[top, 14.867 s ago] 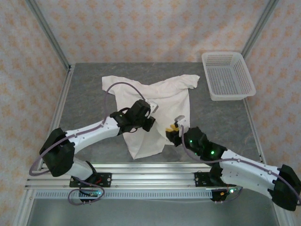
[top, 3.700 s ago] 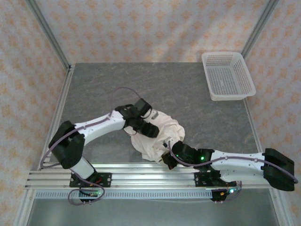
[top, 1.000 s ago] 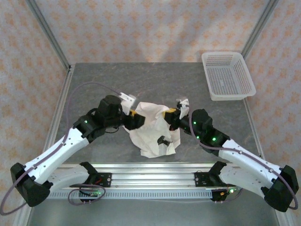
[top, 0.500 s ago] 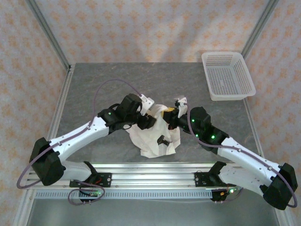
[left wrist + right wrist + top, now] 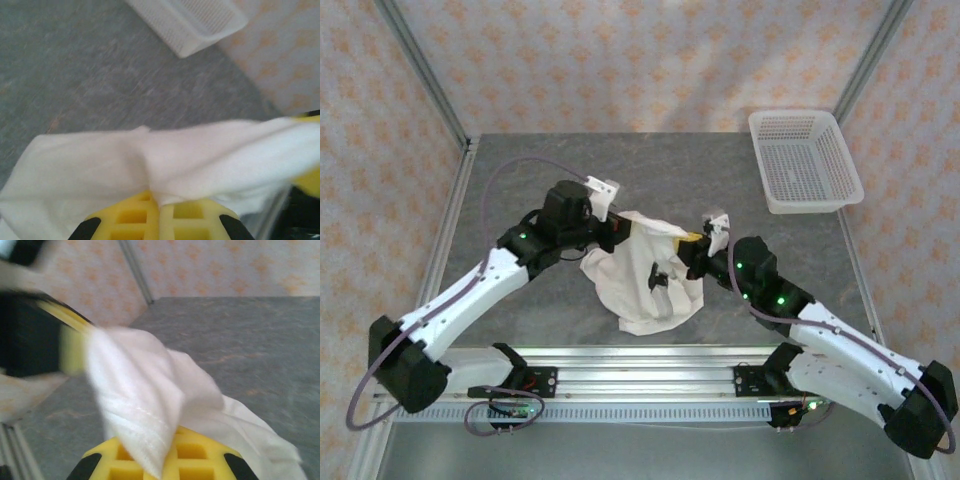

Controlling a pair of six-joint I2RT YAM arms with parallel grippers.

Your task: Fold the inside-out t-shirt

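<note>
The inside-out t-shirt [image 5: 645, 285] lies well apart from the white mesh basket [image 5: 805, 160], off the basket's left side and closer to the arm bases than the basket is. It is bunched into a crumpled heap on the grey counter [image 5: 520, 170]. Its upper edge is raised and strung between the arms. The left tool [image 5: 618, 232] is clamped on the end farther from the basket, and the right tool [image 5: 688, 245] is clamped on the end nearer the basket. In the left wrist view the cloth comes out from between the yellow fingers [image 5: 135, 220] and runs taut toward the other arm, with the basket beyond. In the right wrist view a thick fold spills over that tool's fingers [image 5: 200, 450]. A small dark mark [image 5: 660, 278] shows on the hanging cloth, on the half toward the basket.

The shirt looks light and limp, with no stiffness of its own, so it will probably sag wherever it is unsupported and trail behind a moving tool. It is not fragile, but a thin layer could slide out of a pinch under tension. Hems, shoulder seams and sleeve ends look like the best holds, taken well apart on one edge so the body spreads flat. Which edge is held now cannot be told through the bunching
</note>
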